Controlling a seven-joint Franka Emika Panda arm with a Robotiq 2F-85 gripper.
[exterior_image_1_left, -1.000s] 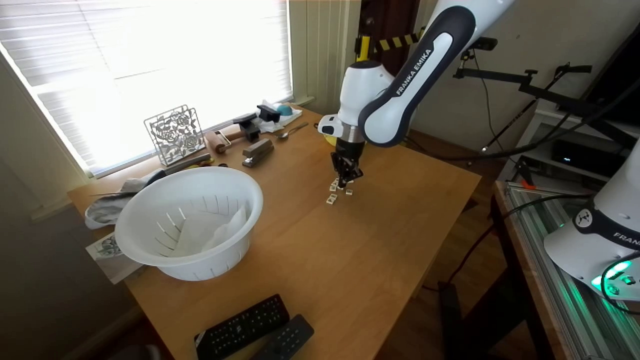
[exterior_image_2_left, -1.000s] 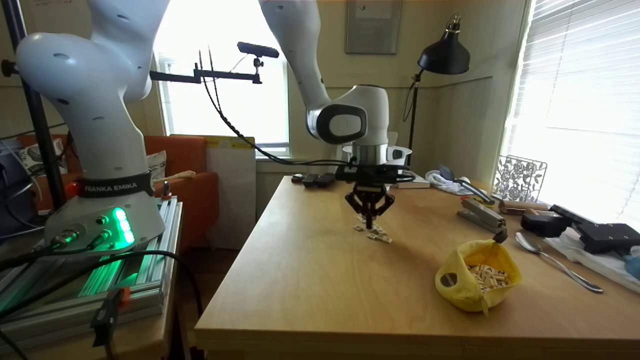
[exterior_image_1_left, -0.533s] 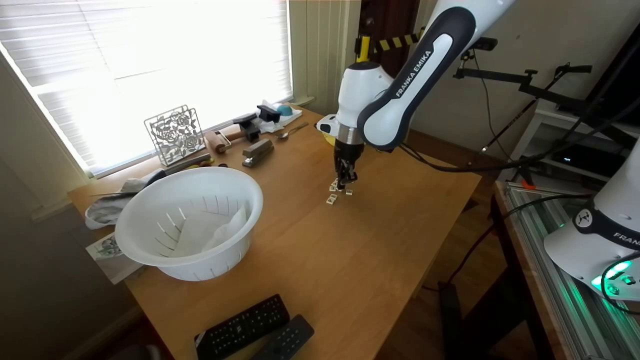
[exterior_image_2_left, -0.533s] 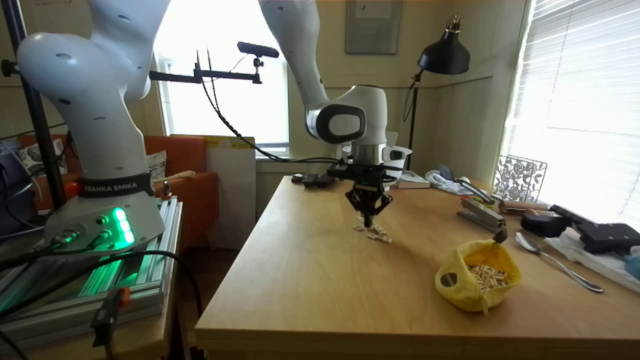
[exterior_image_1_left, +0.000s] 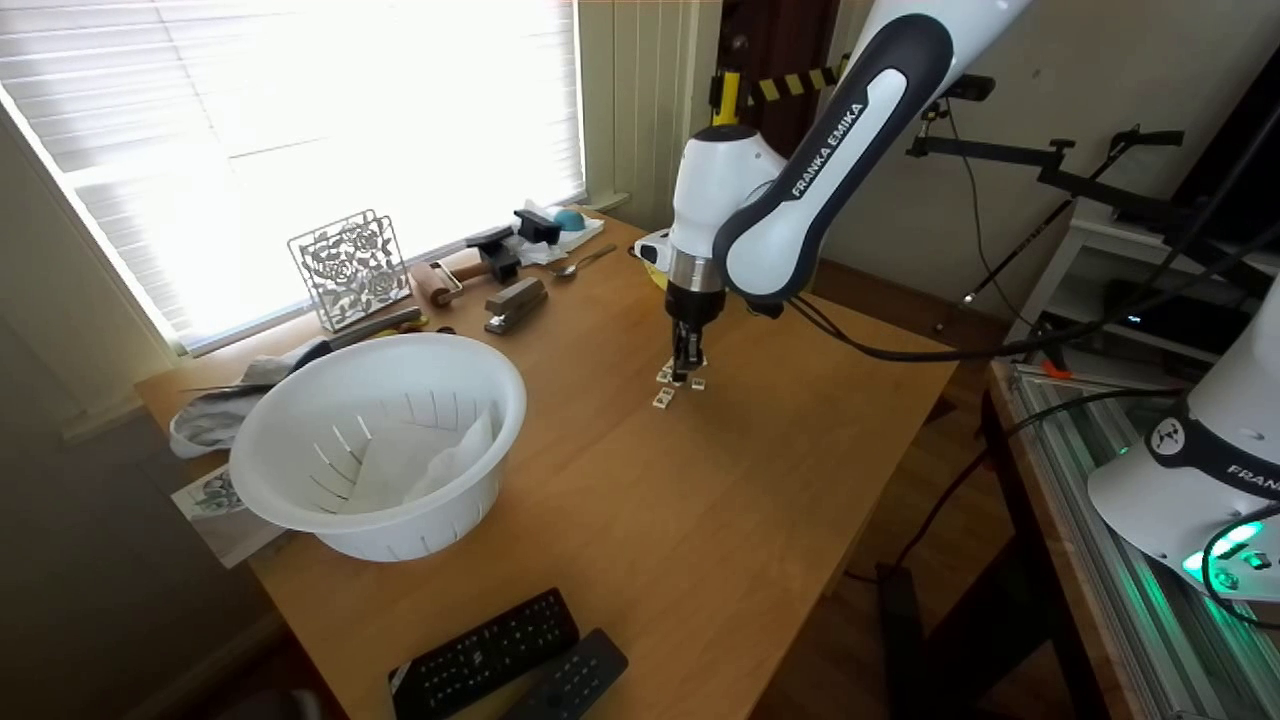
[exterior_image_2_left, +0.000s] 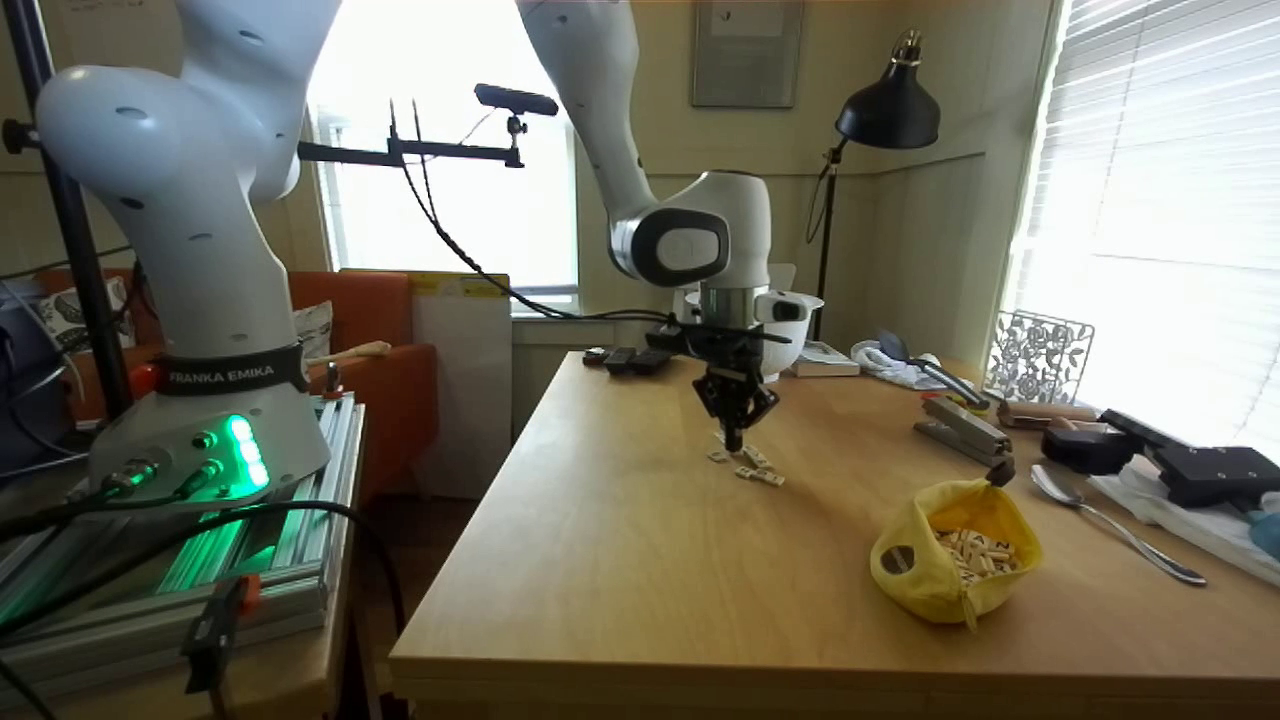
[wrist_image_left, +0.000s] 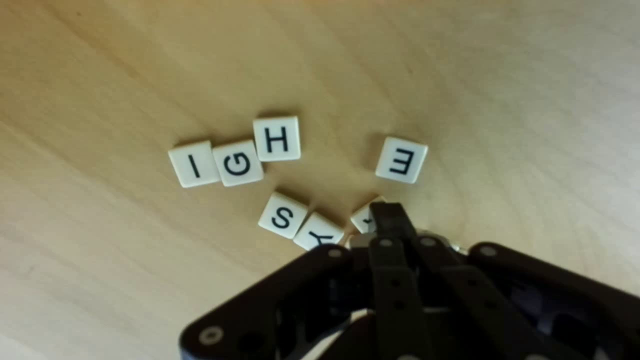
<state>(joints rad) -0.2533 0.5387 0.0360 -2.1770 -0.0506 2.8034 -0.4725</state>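
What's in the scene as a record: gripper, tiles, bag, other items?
gripper: shut, nothing visibly held
nearest in wrist view: half-hidden tile, letter unclear
contact: cannot tell
letters: I tile, G tile, H tile, S tile, Y tile, E tile
yellow bag: open, more tiles inside
other items: white slotted bowl, stapler, black remotes
surface: wooden table

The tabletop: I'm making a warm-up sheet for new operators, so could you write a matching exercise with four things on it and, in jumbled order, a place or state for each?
Things
1) H tile
2) E tile
3) Yellow bag
4) Slotted bowl

Places and states
A) open, with letter tiles inside
B) right beside the G tile
C) holding a white sheet, paper or cloth, hard to tell which
D) apart from every other tile

Right pairs: 1-B, 2-D, 3-A, 4-C
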